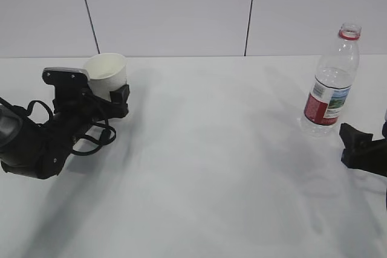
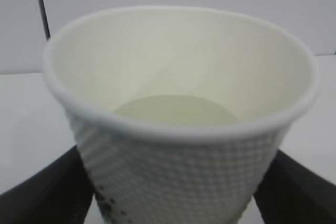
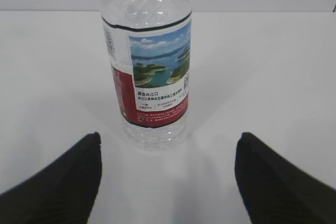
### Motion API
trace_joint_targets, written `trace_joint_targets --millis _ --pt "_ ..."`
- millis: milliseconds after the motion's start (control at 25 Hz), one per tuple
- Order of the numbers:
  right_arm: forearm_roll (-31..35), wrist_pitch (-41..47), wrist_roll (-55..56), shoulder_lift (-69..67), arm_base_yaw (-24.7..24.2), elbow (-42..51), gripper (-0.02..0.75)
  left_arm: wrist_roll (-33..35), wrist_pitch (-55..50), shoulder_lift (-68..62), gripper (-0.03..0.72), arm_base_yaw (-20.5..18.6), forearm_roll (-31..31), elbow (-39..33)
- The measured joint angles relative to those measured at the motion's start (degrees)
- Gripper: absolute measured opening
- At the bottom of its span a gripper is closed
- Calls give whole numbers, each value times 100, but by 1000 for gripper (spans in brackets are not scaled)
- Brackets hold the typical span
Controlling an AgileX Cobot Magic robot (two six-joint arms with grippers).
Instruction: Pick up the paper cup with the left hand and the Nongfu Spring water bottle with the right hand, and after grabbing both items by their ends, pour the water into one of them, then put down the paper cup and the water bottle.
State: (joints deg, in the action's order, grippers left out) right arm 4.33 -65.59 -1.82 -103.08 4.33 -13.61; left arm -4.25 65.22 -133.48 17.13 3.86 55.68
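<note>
The white paper cup (image 1: 107,74) stands upright on the table at the back left; its dimpled wall (image 2: 173,171) fills the left wrist view. My left gripper (image 1: 113,98) is open around the cup's lower part, a black finger (image 2: 47,192) on each side with a thin gap to the wall. At the right stands the Nongfu Spring water bottle (image 1: 331,89), upright and uncapped, with a red neck ring. My right gripper (image 1: 363,149) sits low to the right of it, open and empty. The bottle (image 3: 152,77) stands ahead of the fingers (image 3: 58,182), not between them.
A white table (image 1: 211,161) runs between the two arms. A white panelled wall (image 1: 169,10) with dark seams closes the back. The left arm's loose black cables (image 1: 97,137) hang in loops at its wrist.
</note>
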Motion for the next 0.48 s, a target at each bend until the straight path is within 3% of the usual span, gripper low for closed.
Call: trace_joint_targets --millis 480 --pt "0 0 0 0 0 0 592 0 11 0 666 0 -72 -173"
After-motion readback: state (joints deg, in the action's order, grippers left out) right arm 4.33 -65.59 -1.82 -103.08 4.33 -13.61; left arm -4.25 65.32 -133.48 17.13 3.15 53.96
